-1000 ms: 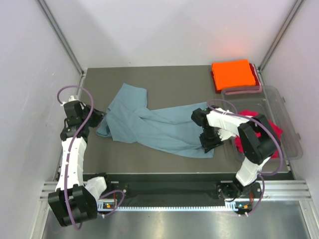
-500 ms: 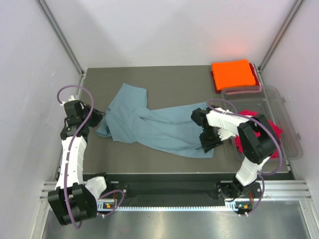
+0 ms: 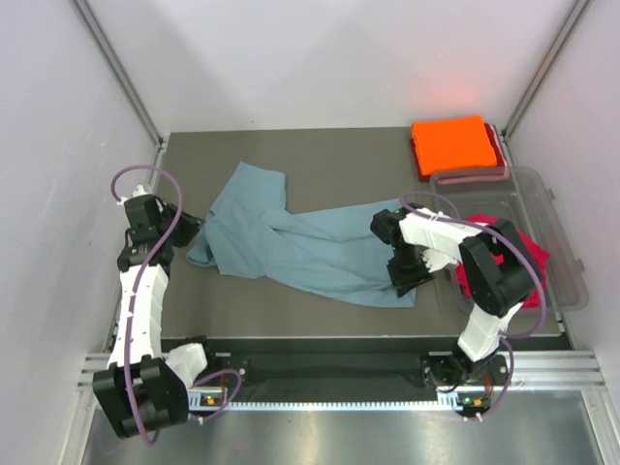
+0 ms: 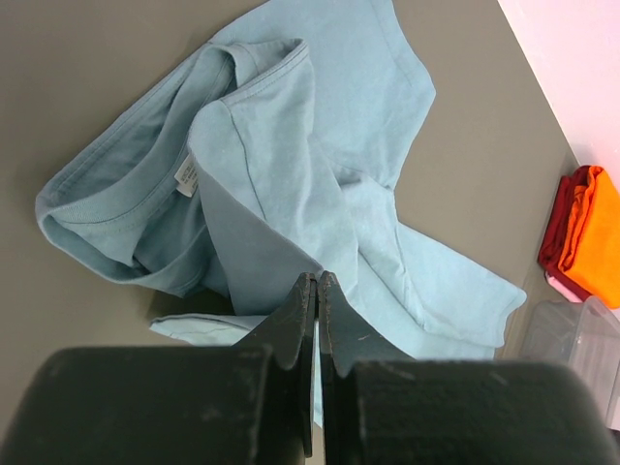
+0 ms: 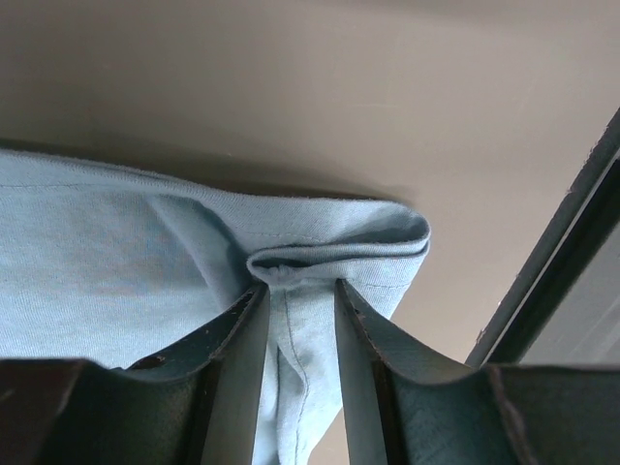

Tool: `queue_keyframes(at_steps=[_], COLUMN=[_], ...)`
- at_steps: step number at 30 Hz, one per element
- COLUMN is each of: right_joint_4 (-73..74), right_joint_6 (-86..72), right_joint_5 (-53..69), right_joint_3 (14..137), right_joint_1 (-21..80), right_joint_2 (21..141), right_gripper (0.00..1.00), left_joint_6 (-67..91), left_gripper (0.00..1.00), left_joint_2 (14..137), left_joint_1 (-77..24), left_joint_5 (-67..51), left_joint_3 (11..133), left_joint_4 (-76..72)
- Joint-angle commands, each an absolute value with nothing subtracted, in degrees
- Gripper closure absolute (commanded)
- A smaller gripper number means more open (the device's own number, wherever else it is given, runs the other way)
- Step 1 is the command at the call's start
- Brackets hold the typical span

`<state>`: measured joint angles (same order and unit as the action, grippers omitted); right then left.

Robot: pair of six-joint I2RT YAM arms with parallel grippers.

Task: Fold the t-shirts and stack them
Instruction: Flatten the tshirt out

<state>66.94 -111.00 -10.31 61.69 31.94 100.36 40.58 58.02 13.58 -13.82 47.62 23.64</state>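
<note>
While the right claw (image 5: 298,289) is part open around a doubled hem corner of the grey-blue t-shirt (image 3: 291,247) and the left claw (image 4: 316,283) is pressed together by its collar end, that limp, light cloth lies rumpled on the counter (image 3: 339,165), likely best pinched at hems, the clear tub (image 3: 564,228) holding the red t-shirt (image 3: 528,249).

Two arms (image 3: 143,291) (image 3: 484,281), one clear tub (image 3: 560,208), one grey-blue tee (image 3: 310,252), one orange tee (image 3: 450,143), one crimson tee (image 3: 531,250).
</note>
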Motion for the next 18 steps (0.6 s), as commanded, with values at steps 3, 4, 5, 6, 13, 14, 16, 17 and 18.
queue_keyframes(at_steps=[3,4,5,6,13,14,16,17,18], right_joint_4=[64.9,64.8,64.2,64.2,65.5,65.0,64.9,64.5,64.8], right_joint_6=[-112.1,-112.1,-112.1,-112.1,-112.9,-112.9,-113.1,-112.9,-112.9], right_joint_5=[-13.8,-13.9,-14.0,-13.8,-13.4,-13.4,-13.7,-14.4,-14.7], right_joint_3=[63.3,63.4,63.2,63.2,62.8,62.3,62.0,61.9,62.0], right_joint_1=[31.2,31.2,31.2,31.2,31.2,31.2,31.3,31.2,31.2], right_joint_2=[101.0,100.7,100.5,100.2,99.2,98.9,98.4,98.3,98.3], right_gripper=[0.64,0.65,0.64,0.67,0.72,0.71,0.68,0.67,0.66], left_joint_6=[39.8,39.8,39.8,39.8,39.9,39.9,39.9,39.9,39.9], left_gripper=[1.00,1.00,1.00,1.00,1.00,1.00,1.00,1.00,1.00], left_joint_2=[58.0,58.0,57.9,57.9,58.0,58.0,57.9,57.8,57.8], left_joint_1=[13.4,13.4,13.4,13.4,13.4,13.4,13.4,13.4,13.4], left_joint_5=[-13.2,-13.1,-13.1,-13.0,-13.4,-13.4,-13.4,-13.4,-13.3], left_joint_3=[49.8,49.7,49.7,49.7,49.7,49.7,49.7,49.6,49.6], left_joint_4=[22.5,22.5,22.4,22.4,22.3,22.5,22.4,22.4,22.4])
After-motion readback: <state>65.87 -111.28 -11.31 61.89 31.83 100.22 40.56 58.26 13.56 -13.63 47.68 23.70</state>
